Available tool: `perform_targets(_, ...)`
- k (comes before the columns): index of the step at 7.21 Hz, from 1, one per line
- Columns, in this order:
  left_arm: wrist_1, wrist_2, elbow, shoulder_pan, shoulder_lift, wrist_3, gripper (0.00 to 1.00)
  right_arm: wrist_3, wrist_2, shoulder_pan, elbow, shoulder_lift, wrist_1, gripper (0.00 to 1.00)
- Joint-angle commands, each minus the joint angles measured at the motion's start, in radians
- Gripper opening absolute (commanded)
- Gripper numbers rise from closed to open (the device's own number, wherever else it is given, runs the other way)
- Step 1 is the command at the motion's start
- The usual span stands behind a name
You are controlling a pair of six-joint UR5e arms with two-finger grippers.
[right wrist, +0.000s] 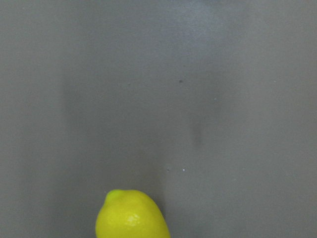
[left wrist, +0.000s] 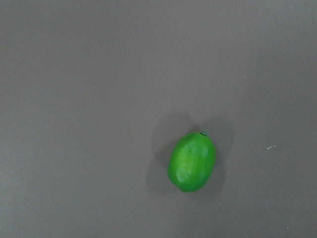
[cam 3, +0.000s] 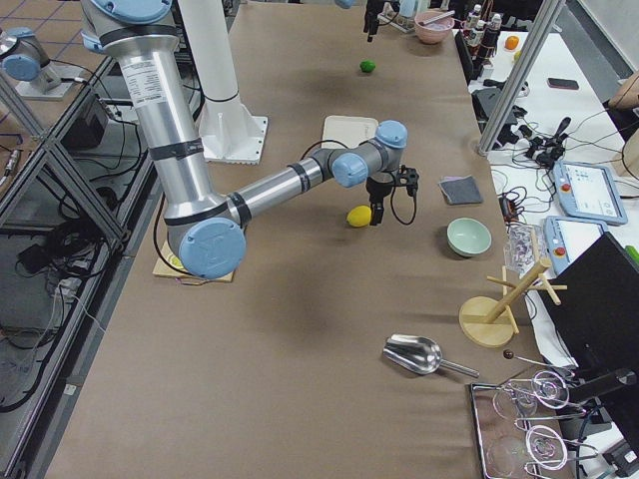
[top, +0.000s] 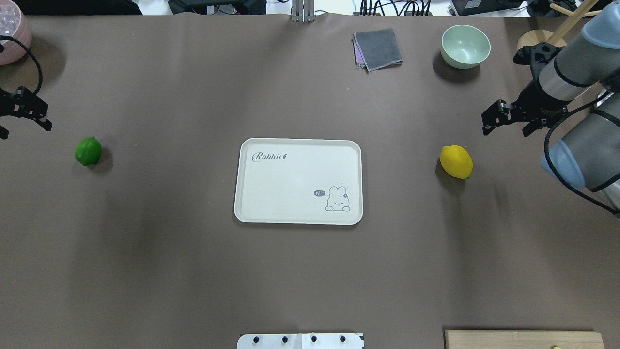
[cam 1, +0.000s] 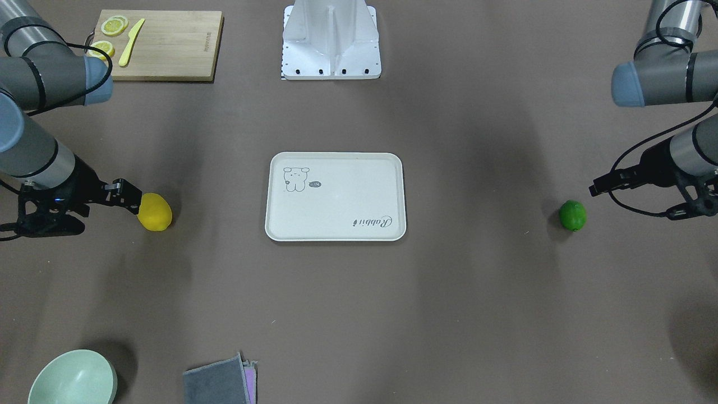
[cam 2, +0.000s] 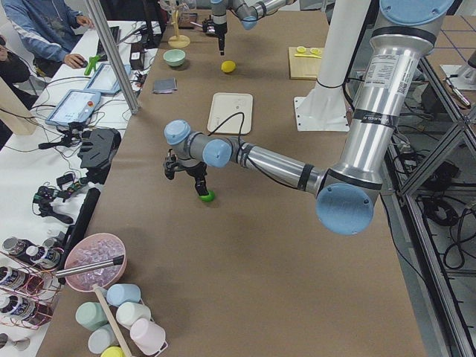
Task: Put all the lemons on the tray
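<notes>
1. In the front-facing view the right gripper (cam 1: 130, 197) seems to touch the yellow lemon (cam 1: 155, 212). The overhead view shows a gap between them, with the jaws spread wide.
2. The left gripper (top: 24, 127) also has its jaws wide apart. It is near the green lemon (top: 88, 150) but clear of it.
3. The left wrist camera sees the green lemon whole on the table. The right wrist camera catches only the yellow lemon's top at its lower edge.
4. Both lemons lie on the brown table, well apart from the tray (cam 1: 335, 196), one on each side of it.
5. The front-facing view shows the whole wooden cutting board (cam 1: 168, 50) with its lemon slices (cam 1: 114, 25) and yellow knife (cam 1: 130, 42). The overhead view shows only the board's edge.
6. A pale green bowl (top: 465, 44) and a folded grey cloth (top: 378, 48) sit near the table's far edge, away from both lemons.
7. Only table surface lies between each lemon and the tray. The green lemon is near the table's left end.
</notes>
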Motion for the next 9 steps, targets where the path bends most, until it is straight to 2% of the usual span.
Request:
perform_targets(1, -0.116, 0.043, 0.095, 0.057, -0.026, -0.033, 0.96, -0.002, -0.006, -0.041, -0.022, 0.017, 0.003, 1.00)
perform_targets(4, -0.141, 0.045, 0.166, 0.069, -0.070, -0.035, 0.95, -0.002, -0.008, -0.081, -0.065, 0.032, 0.006, 1.00)
perform_targets(6, -0.146, 0.045, 0.169, 0.080, -0.072, -0.033, 0.95, -0.004, -0.008, -0.093, -0.093, 0.035, 0.008, 0.99)
perform_targets(8, -0.233, 0.046, 0.207, 0.089, -0.061, -0.056, 0.95, -0.004, -0.013, -0.105, -0.114, 0.043, 0.008, 0.99)
perform_targets(9, -0.236, 0.051, 0.212, 0.093, -0.061, -0.058, 0.93, -0.002, -0.013, -0.106, -0.125, 0.050, 0.008, 0.97)
